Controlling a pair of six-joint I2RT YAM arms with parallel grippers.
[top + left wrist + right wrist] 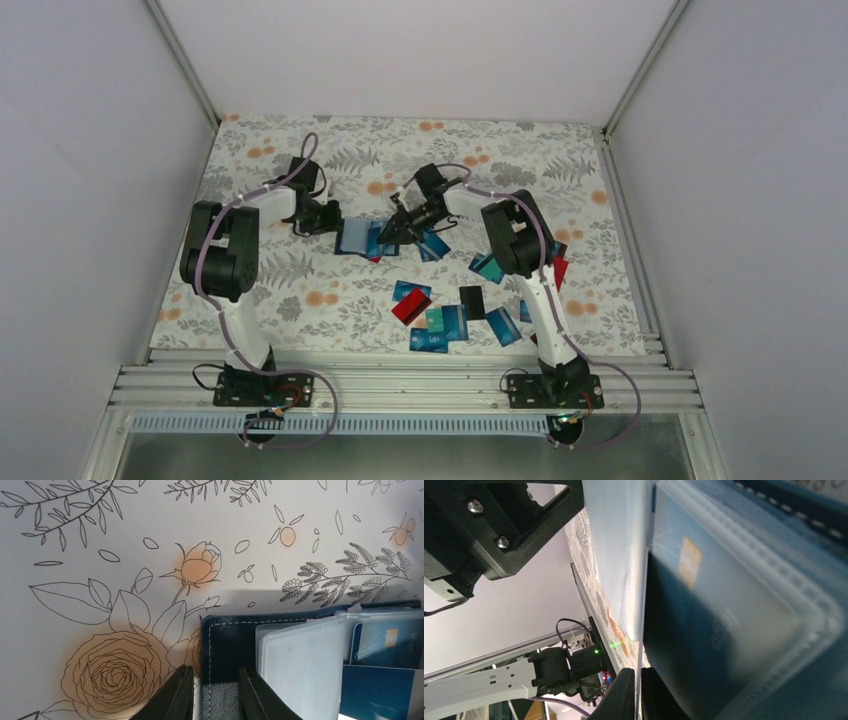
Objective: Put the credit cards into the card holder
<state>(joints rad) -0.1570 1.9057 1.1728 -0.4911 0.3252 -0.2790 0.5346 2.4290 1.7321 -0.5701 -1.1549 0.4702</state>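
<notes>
Left hand [215, 670], narrow, straddles the card holder [225, 640] at its stitched edge; the holder is cut off to its right. Right hand [638, 674] pinches 1 dark credit card [674, 645] at blurred sleeves [814, 630]. Flowered bench [125, 530] spreads ahead of the left hand.

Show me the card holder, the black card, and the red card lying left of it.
card holder [227, 645], left wrist view, navy stitched cover.
black card [472, 301], top view, its middle.
red card [411, 308], top view, its middle.
</notes>
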